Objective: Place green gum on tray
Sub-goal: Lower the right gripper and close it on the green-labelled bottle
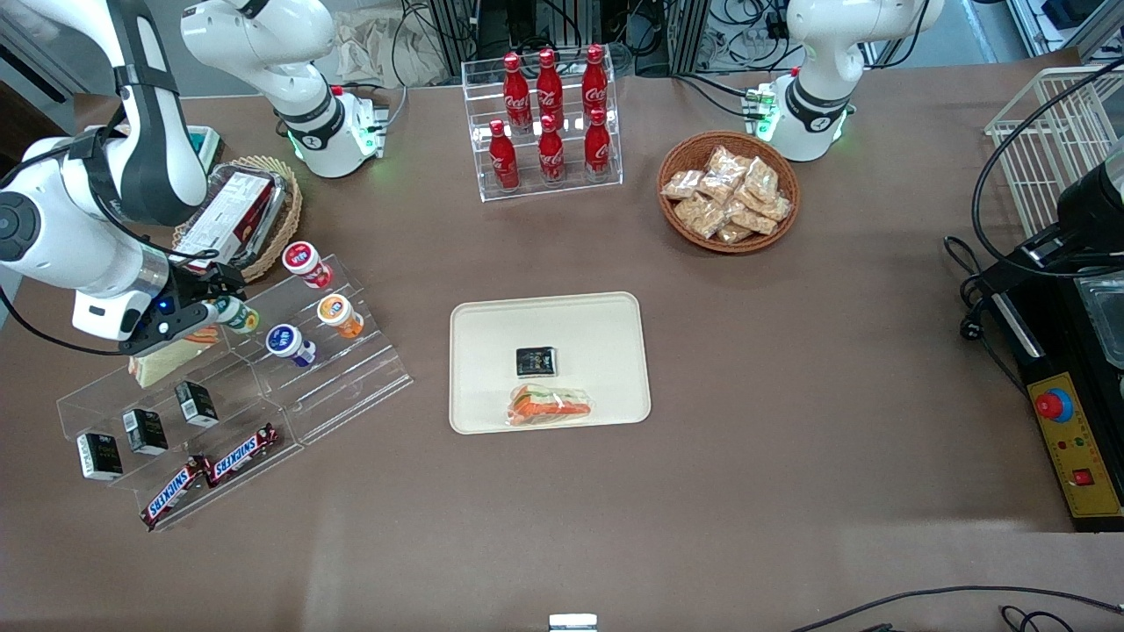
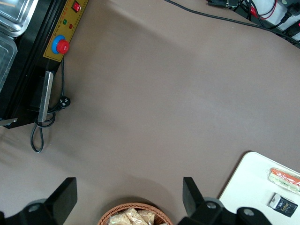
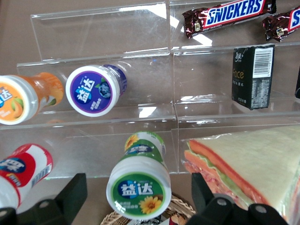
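The green gum (image 1: pixel 235 314) is a small canister with a green-rimmed white lid and a green-yellow body. It lies on its side on an upper step of the clear stepped display (image 1: pixel 351 377) at the working arm's end of the table. My gripper (image 1: pixel 219 309) is open, with one finger on each side of the gum and a gap on both sides. In the right wrist view the gum's lid (image 3: pixel 139 187) faces the camera between the fingers of the gripper (image 3: pixel 138 192). The cream tray (image 1: pixel 492 351) lies flat mid-table, and its corner shows in the left wrist view (image 2: pixel 248 178).
On the display, an orange-lidded (image 1: pixel 338 314), a blue-lidded (image 1: pixel 288 342) and a red-lidded canister (image 1: pixel 306 262), a wrapped sandwich (image 3: pixel 248 164), black boxes (image 1: pixel 145 430) and Snickers bars (image 1: pixel 241 456). The tray holds a black packet (image 1: pixel 536 360) and a sandwich (image 1: pixel 549 406). A wicker basket (image 1: pixel 285 215) is close by.
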Controlling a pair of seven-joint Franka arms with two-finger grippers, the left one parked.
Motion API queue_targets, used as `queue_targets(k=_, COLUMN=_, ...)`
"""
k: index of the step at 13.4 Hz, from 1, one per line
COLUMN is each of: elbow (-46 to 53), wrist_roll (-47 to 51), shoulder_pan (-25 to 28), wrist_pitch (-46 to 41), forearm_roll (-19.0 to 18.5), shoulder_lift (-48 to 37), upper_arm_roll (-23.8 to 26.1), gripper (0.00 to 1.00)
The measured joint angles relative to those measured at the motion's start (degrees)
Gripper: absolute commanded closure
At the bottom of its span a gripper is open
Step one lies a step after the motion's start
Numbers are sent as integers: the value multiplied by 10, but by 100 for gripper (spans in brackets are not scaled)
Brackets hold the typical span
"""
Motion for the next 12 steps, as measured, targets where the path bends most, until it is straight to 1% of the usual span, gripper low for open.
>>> queue_targets(k=4, elbow=-11, wrist_roll=-1, shoulder_pan=0, wrist_pitch=16, forearm_roll=-8, shoulder_lift=5, upper_arm_roll=0, gripper=2)
queue_targets(k=5, elbow=-12, wrist_roll=-1, shoulder_pan=0, wrist_pitch=17, forearm_roll=-9, shoulder_lift=6, upper_arm_roll=0, gripper=3)
queue_targets(k=6, elbow=-13, wrist_roll=-2, shoulder_pan=1, wrist_pitch=18, forearm_roll=-9, shoulder_lift=6, upper_arm_roll=0, gripper=9)
queue_targets(k=8, elbow=-15, wrist_roll=-3, shoulder_pan=1, wrist_pitch=19, forearm_roll=-10, shoulder_lift=6, upper_arm_roll=0, gripper=45)
queue_targets(k=9, elbow=-16, wrist_roll=-3, shoulder_pan=2, wrist_pitch=19, forearm_roll=-10, shoulder_lift=6, upper_arm_roll=1, gripper=56)
queue_targets(k=10, elbow=-16, wrist_roll=-3, shoulder_pan=2, wrist_pitch=19, forearm_roll=-10, shoulder_lift=6, upper_arm_roll=1, gripper=63)
queue_targets(k=12, elbow=-17, wrist_roll=-3, shoulder_pan=2, wrist_pitch=19, forearm_roll=-10, shoulder_lift=6, upper_arm_roll=1, gripper=65)
